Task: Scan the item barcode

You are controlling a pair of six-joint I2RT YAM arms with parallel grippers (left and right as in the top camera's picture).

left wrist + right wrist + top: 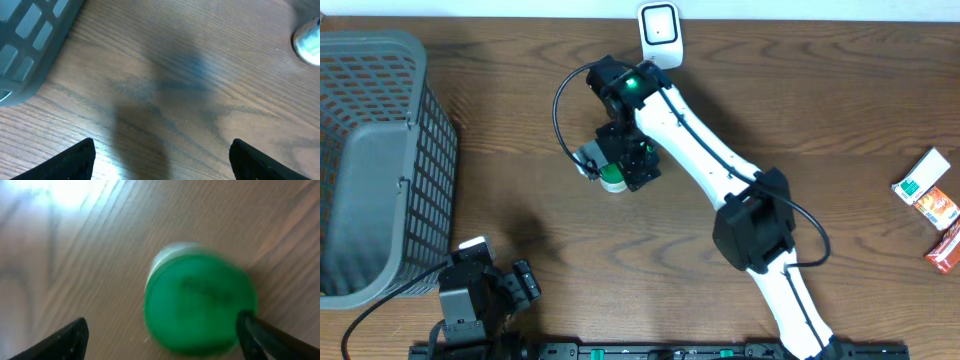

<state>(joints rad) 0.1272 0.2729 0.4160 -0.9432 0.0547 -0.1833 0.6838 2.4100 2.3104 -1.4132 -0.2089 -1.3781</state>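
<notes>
Grasping step, I judge: the right hand [160,325], spread apart, straddles the green-capped container [200,302]; next, close and carry toward the twelve-o'clock scanner [659,30].

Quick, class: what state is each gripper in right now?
Left gripper: open, empty.
Right gripper: open, straddling the green-capped container, not clamped.

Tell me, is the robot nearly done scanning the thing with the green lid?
Not nearly. Nothing looks done: the green-lidded container sits on the table, away from the white scanner. In hand: the right arm's fingers are open on either side of it, not gripping yet. Left to do: grip it, lift it, and show its barcode to the scanner.
</notes>
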